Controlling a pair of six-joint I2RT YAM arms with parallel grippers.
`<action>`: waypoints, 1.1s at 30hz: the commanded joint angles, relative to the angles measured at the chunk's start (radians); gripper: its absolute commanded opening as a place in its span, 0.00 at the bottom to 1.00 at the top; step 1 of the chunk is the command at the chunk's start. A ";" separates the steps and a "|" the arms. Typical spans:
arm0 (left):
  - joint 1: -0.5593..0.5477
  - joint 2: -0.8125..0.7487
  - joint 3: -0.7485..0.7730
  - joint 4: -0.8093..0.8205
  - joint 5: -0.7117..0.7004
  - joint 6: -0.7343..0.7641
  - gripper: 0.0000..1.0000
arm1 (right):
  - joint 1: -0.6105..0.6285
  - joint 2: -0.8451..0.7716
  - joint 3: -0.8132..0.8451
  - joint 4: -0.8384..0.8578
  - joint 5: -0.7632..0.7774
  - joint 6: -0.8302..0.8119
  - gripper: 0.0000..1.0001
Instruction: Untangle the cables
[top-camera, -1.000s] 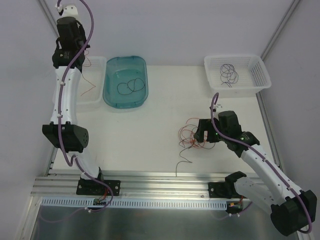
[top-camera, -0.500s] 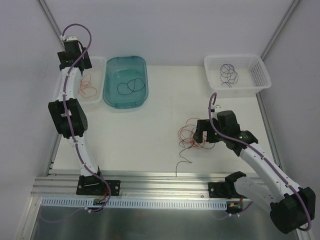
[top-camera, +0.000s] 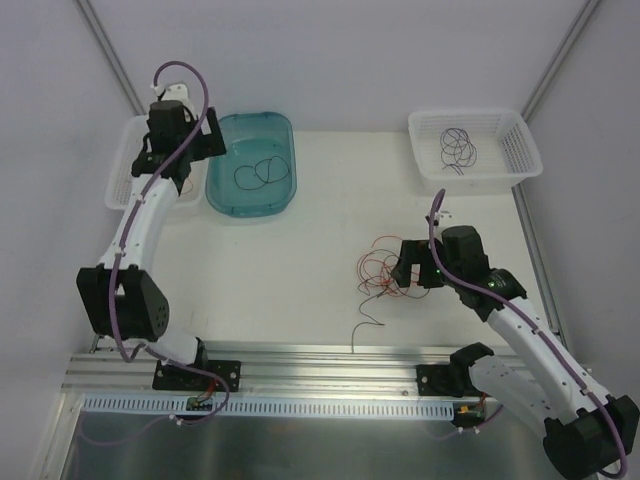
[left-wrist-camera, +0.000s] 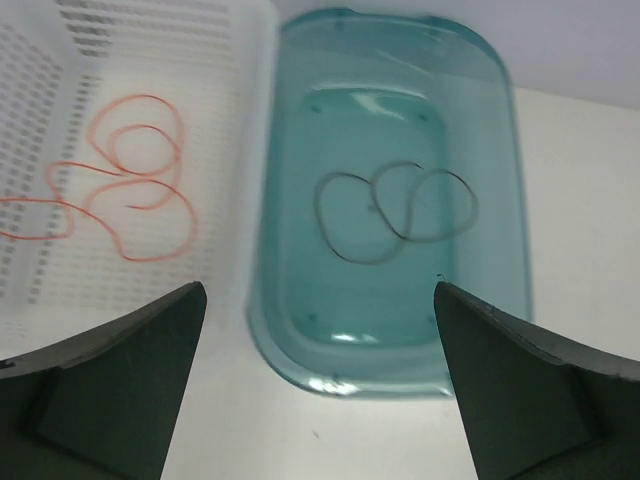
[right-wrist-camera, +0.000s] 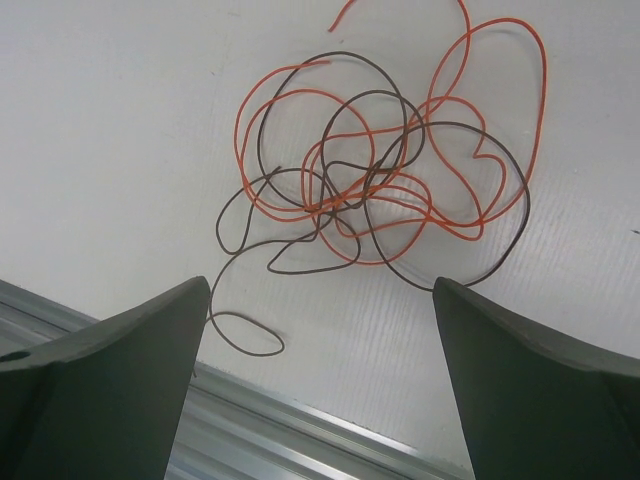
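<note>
A tangle of orange-red and dark cables (top-camera: 383, 268) (right-wrist-camera: 375, 185) lies on the table right of centre, with one dark tail (top-camera: 364, 325) trailing toward the front rail. My right gripper (top-camera: 409, 272) (right-wrist-camera: 320, 400) hangs open just above the tangle's near right side, nothing between its fingers. My left gripper (top-camera: 181, 153) (left-wrist-camera: 320, 400) is open and empty, high over the gap between the left basket and the teal tub. One orange-red cable (left-wrist-camera: 128, 190) lies loose in the left basket. A black cable (top-camera: 258, 172) (left-wrist-camera: 395, 212) lies in the tub.
The white left basket (top-camera: 122, 172) is partly hidden by my left arm. The teal tub (top-camera: 282, 130) stands beside it. A white basket (top-camera: 520, 145) at the back right holds a dark purple cable (top-camera: 460, 148). A metal rail (top-camera: 320, 362) runs along the table's front edge.
My left gripper opened and let go of the orange-red cable, which now lies in the left basket; the arm then swung right toward the tub. My right gripper opened slightly wider, staying in place.
</note>
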 joint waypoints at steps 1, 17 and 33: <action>-0.137 -0.155 -0.186 0.014 0.062 -0.113 0.99 | -0.002 -0.026 0.022 -0.044 0.053 0.028 1.00; -0.883 -0.019 -0.391 0.134 0.081 -0.324 0.99 | -0.032 -0.157 -0.088 -0.070 0.063 0.113 1.00; -0.980 0.385 -0.227 0.138 -0.126 -0.384 0.58 | -0.032 -0.232 -0.164 -0.024 0.031 0.136 1.00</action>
